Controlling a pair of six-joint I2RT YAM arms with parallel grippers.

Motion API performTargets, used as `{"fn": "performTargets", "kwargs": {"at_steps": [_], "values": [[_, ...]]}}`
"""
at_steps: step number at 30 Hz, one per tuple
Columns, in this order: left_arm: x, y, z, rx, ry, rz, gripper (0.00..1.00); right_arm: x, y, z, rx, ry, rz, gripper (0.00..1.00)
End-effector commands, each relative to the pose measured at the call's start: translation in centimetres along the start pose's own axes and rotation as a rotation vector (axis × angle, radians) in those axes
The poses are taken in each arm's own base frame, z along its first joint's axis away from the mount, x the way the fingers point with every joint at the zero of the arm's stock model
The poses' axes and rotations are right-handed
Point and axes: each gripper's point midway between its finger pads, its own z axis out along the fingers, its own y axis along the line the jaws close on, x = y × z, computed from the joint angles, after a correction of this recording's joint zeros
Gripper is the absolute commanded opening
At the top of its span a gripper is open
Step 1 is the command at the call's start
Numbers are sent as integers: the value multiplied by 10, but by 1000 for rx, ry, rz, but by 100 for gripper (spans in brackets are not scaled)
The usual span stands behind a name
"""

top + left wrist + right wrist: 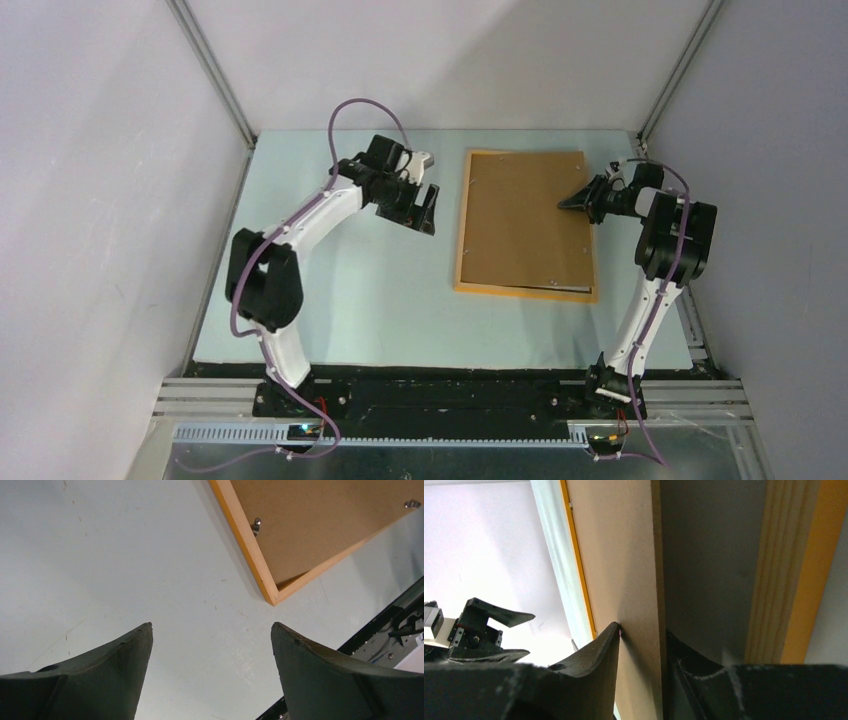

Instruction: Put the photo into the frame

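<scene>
Backing board [520, 220] covering frame [461, 230], right gripper [565, 202] — pinching its edge

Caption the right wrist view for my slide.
Right gripper pinches the backing board by its edge, raised off the frame.

The wooden frame [462, 222] looks smooth; the brown backing board [525, 215], matt.

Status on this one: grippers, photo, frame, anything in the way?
Left gripper open over table beside frame. Right gripper shut on backing board edge, raised off frame. Photo not in view; board covers frame opening.
</scene>
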Motion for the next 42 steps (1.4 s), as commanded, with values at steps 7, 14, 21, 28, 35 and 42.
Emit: {"fn": "performTargets", "kwargs": {"at_steps": [7, 14, 21, 28, 35, 42], "values": [[-32, 4, 43, 14, -1, -30, 92, 6, 5, 12, 16, 33, -32, 41], [-42, -3, 69, 7, 4, -33, 92, 8, 8, 14, 41, 25, -50, 52], [-40, -7, 87, 13, 24, -35, 92, 12, 6, 10, 81, 23, -66, 69], [-44, -7, 86, 13, 15, -31, 92, 11, 7, 7, 123, 16, -88, 77], [-44, -8, 87, 16, 16, -30, 92, 12, 17, 2, 166, 19, -138, 85], [-44, -9, 85, 19, 15, -29, 92, 14, 26, -3, 227, 30, -192, 92]]}}
